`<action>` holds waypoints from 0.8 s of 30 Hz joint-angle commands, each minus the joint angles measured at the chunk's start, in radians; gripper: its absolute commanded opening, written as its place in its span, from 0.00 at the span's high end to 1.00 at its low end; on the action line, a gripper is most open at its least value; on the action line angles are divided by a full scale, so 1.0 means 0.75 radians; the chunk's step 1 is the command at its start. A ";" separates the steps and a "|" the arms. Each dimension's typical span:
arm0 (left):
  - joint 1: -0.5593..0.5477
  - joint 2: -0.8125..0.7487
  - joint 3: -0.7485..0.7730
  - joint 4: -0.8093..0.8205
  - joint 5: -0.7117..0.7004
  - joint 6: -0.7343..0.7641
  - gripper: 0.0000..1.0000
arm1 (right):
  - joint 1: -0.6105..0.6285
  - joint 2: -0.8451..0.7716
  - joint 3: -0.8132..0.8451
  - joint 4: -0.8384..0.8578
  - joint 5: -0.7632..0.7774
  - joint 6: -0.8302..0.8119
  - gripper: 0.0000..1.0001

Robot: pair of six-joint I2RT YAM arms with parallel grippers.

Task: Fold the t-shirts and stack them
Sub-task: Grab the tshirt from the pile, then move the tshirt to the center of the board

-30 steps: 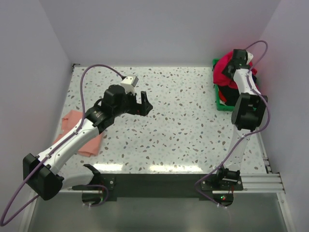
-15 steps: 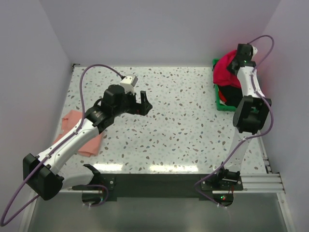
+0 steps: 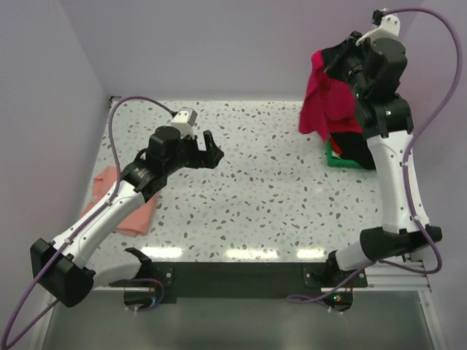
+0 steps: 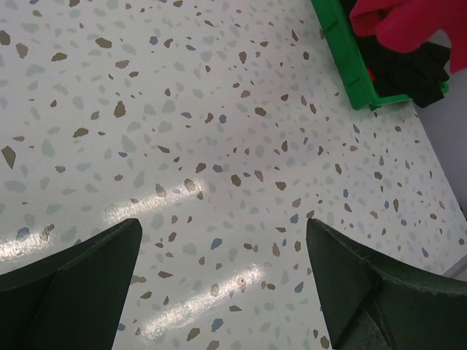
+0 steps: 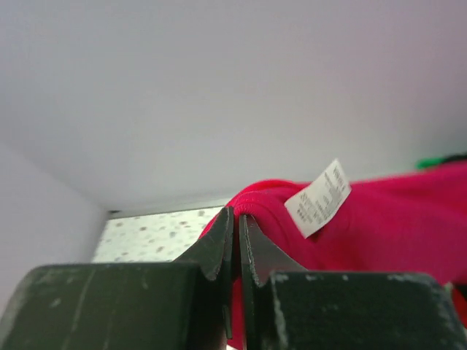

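The bright crimson-red cloth t-shirt (image 3: 328, 106) hangs lengthwise straight below the right gripper (image 5: 236, 215), which pinches its neck edge above the green plastic bin (image 3: 337, 157). The pale salmon-pink t-shirt (image 3: 139, 215) lies flat to the left of the wide-open left gripper (image 4: 222, 227), the nearer one. The small white neck label (image 5: 317, 198) beside the pinch has unreadable print.

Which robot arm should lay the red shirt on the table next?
Right, probably: the right gripper is shut on the red shirt, hanging above the bin. The left gripper is open, empty, far across the table.
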 commanded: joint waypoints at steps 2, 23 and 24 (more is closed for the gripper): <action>0.028 -0.060 -0.002 0.051 -0.021 -0.045 0.00 | 0.084 -0.187 -0.047 0.121 -0.167 0.067 1.00; 0.040 0.007 -0.221 0.265 0.169 -0.239 0.04 | 0.280 -0.037 -0.487 0.161 -0.351 0.065 1.00; 0.040 0.005 -0.231 0.267 0.169 -0.243 0.04 | 0.340 0.012 -0.465 0.142 -0.311 0.047 1.00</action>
